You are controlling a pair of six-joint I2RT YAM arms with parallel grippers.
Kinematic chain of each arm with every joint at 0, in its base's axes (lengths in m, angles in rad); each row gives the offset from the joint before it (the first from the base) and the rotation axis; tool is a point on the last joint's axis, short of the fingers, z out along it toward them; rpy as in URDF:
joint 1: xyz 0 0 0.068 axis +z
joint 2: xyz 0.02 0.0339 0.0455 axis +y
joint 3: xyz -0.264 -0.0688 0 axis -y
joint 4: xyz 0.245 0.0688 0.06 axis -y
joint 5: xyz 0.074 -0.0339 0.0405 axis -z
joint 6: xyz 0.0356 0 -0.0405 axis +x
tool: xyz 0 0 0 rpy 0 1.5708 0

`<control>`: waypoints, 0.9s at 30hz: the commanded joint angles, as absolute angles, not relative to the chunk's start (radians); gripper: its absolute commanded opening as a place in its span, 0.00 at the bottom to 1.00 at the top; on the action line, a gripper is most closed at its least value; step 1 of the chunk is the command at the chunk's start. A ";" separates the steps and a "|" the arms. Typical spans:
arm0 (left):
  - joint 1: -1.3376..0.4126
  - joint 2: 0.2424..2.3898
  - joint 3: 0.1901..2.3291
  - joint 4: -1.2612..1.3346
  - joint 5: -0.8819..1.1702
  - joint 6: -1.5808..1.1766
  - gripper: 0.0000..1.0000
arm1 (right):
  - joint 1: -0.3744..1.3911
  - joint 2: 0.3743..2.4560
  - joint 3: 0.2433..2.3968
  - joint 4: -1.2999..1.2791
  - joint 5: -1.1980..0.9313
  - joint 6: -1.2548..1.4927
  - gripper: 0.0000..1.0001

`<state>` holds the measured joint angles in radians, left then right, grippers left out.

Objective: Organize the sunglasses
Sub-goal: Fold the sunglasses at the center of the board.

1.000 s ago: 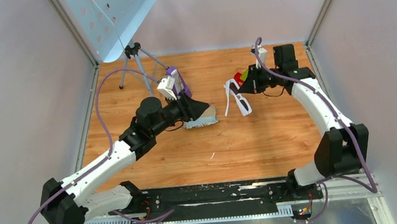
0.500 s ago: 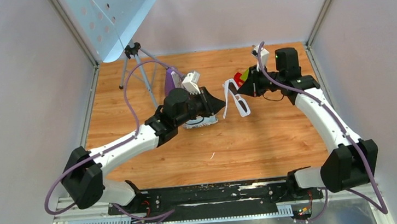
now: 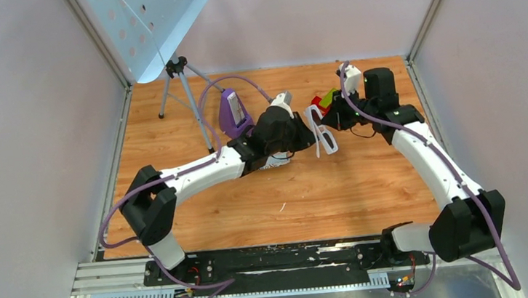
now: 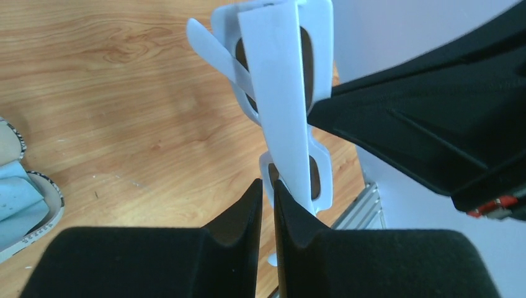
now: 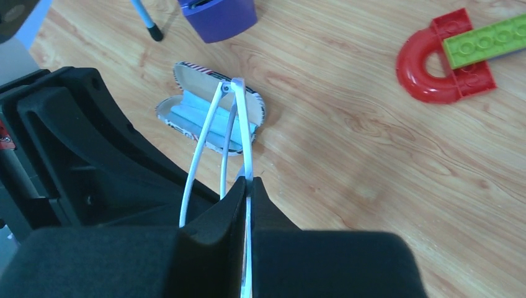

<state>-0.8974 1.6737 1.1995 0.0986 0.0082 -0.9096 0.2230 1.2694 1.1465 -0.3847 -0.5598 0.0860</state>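
Sunglasses: white frame, dark lenses; held above the tabletop by the right tool, toward the far middle.
Left tool: fingers pressed nearly together, holding nothing, tips in front of the sunglasses; a sliver of white shows in the gap.
Right tool: fingers pressed together on the white front frame, seen edge-on, which runs on between the pads.
Glasses case: lies open on the tabletop below the sunglasses, striped print on its rim.
Cloth: light blue, inside the open case.
Purple box: on the tabletop beyond the left arm, near a tripod.
Red arch brick: flat on the tabletop, far right side, touching a green brick.
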 commanded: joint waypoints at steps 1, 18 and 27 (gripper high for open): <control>-0.907 1.737 1.296 0.011 -0.075 -0.948 0.15 | 0.253 1.246 1.125 -0.388 -0.525 0.111 0.00; -0.906 1.446 0.875 0.342 -0.150 -0.902 0.60 | 0.253 1.224 1.070 -0.407 -0.301 0.131 0.00; -0.906 1.559 1.035 0.415 -0.011 -0.817 0.70 | 0.253 1.222 1.054 -0.378 -0.376 0.170 0.00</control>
